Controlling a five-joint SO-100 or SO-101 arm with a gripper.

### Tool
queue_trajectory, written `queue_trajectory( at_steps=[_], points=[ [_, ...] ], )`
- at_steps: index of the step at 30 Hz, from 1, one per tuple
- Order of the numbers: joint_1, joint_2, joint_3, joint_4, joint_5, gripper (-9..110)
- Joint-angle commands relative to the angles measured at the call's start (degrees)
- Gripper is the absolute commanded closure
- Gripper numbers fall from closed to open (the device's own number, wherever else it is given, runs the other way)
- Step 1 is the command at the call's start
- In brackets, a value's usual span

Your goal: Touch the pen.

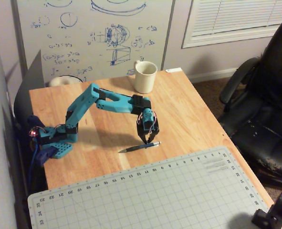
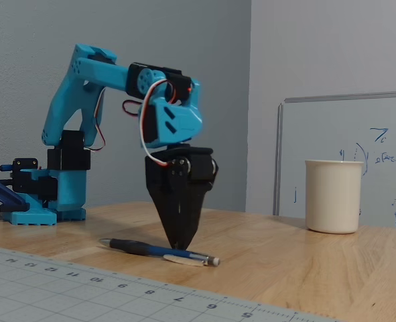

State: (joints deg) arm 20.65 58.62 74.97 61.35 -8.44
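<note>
Your jaws clenched, empty, pointing straight down, tips at pen barrel. Pen lies flat on counter, between arm base and cutting mat.

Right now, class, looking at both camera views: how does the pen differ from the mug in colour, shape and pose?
The pen is dark blue with a silvery end; the mug is cream. The pen is slim and long; the mug is broad and cylindrical. The pen lies flat near the cutting mat, directly under the gripper; the mug stands upright at the table's far edge in the overhead view, away from the arm. Both rest on the wooden table.
</note>
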Motion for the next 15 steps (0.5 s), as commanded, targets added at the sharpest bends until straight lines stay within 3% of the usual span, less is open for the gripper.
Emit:
queue_trajectory(
  at_steps=[1,15],
  points=[
    [0.62,5.19,-4.92,-0.26,-0.62,101],
    [0.62,5.19,-5.19,-0.26,-0.62,101]
  ],
)
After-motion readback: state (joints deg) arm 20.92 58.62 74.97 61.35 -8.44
